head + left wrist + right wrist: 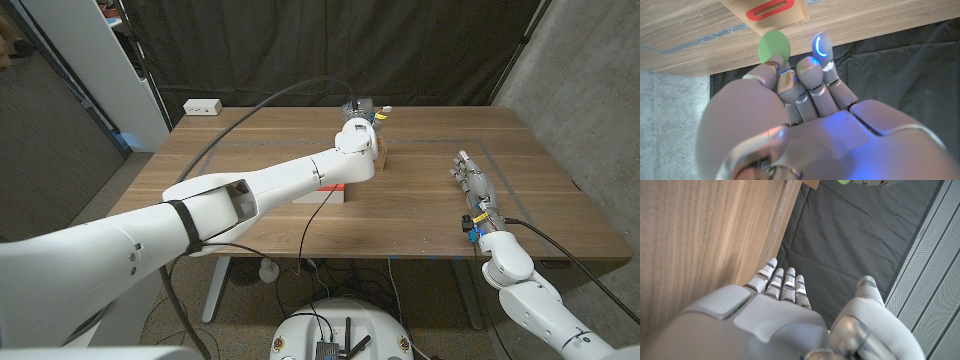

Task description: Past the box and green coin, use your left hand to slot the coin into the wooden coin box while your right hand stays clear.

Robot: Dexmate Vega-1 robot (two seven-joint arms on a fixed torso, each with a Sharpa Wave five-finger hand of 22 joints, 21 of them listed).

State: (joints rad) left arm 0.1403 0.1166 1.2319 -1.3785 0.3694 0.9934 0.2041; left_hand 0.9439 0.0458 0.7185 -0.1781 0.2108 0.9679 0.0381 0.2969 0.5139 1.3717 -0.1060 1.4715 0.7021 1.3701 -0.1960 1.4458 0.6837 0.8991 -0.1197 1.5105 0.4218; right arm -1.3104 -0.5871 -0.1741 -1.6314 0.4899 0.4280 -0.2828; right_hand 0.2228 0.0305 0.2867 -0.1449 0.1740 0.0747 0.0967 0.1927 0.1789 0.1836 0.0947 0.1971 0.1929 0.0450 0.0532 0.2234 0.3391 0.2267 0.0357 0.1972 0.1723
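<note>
- Left hand (805, 115): nearest the wrist camera, you are pinching the green coin (774, 46) at its lower edge between fingertips, so most of the disc is standing free beyond them. That free edge is what has to enter the slot, which looks like the reason for so low a hold.
- Green coin: it is hovering just short of the wooden coin box (771, 11), near the red-rimmed slot (771, 9) but not yet in it. It is sitting a little off the slot's line, so by my judgement you are needing a small shift before pushing in.
- Wooden coin box (381, 155): it is standing on the worktop (420, 215) toward the far middle, mostly hidden behind your left wrist in the head view.
- Right hand (474, 180): you are holding nothing; the fingers are lying straight and close together, reaching along the worktop well apart from the box, which is keeping it clear as the task asks.
- White block (203, 106): it is sitting at the far left corner of the worktop, out of the way.
- Writing: no brand, label or lettering is readable on anything.
</note>
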